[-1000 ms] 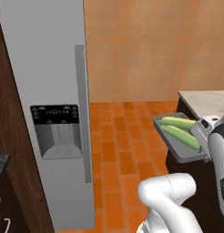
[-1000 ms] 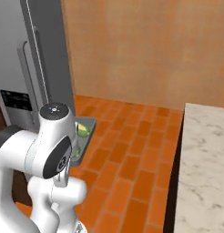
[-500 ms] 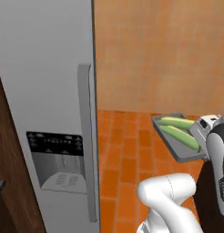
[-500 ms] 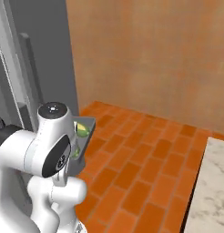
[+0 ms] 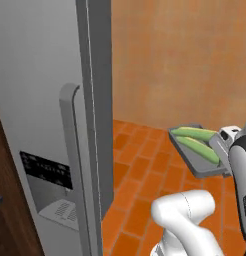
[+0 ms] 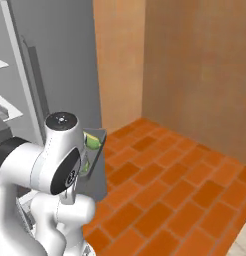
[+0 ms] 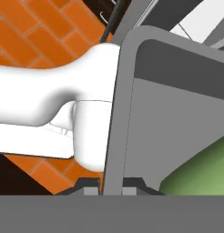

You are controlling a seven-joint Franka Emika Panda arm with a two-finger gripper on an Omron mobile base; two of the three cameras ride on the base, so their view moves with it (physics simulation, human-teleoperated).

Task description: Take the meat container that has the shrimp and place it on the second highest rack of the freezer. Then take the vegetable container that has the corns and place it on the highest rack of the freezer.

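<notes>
My fingers [image 7: 110,185] are pinched tight on the tray [image 5: 197,154] rim, corn cobs [image 5: 195,139] riding just beyond them. Freezer [image 5: 55,100] stands off to the side; I'd keep the tray level and swing slowly toward its top shelf.

No legible text, labels or numbers anywhere.

The left base view looks forward from behind the arm, close past the tall grey two-door freezer [image 5: 55,125]. The right base view faces the same freezer [image 6: 55,65] and the orange brick floor [image 6: 160,190] from the other side; both share the long grey metal tray of corn cobs [image 5: 200,150]. The hand view sits right against that tray's rim [image 7: 114,113].
</notes>
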